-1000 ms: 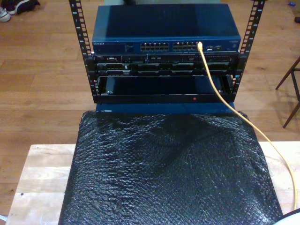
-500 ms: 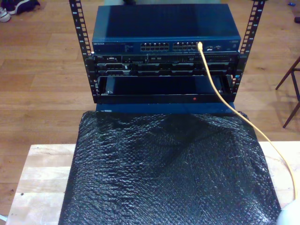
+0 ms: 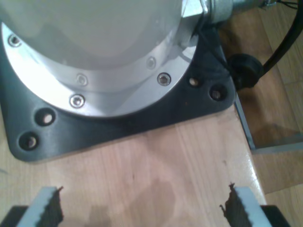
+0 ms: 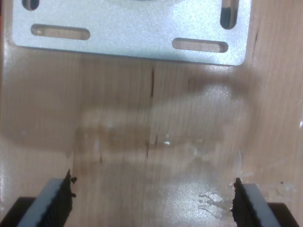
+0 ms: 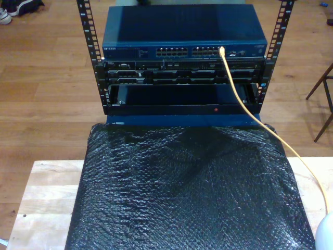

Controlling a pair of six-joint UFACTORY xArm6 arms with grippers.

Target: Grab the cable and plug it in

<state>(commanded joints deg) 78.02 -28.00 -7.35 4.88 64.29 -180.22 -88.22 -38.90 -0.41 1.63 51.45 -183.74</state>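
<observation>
Both hands are open and hold nothing: my first hand [image 3: 142, 208] hangs with its jaws spread wide over bare worktop [image 3: 156, 161], with a dark base plate [image 3: 118, 123] and the round silver foot of an arm [image 3: 90, 52] beyond its fingertips; my second hand [image 4: 151, 203], jaws equally wide, looks down on pale worktop [image 4: 151, 132] and a slotted metal plate [image 4: 132, 28]. Farther out, in the exterior view, the cable [image 5: 244, 104] is seated in a port at the upper right of the blue switch [image 5: 182, 31], drops across the front of the rack [image 5: 182, 88], runs over the right edge of the black mat [image 5: 187, 187] and leaves at the frame's lower right. Over the last second the cable, switch and mat have not moved; the one change is a pale rounded shape [image 5: 325, 234] at the lower right corner, a sliver a second ago, larger half a second ago, and now set a little further right. I take it for part of an arm pulling back, though I cannot tell which. With the plug seated and both hands free, the task looks done. The cable lies well apart from either hand, neither of which has it between its jaws.
</observation>
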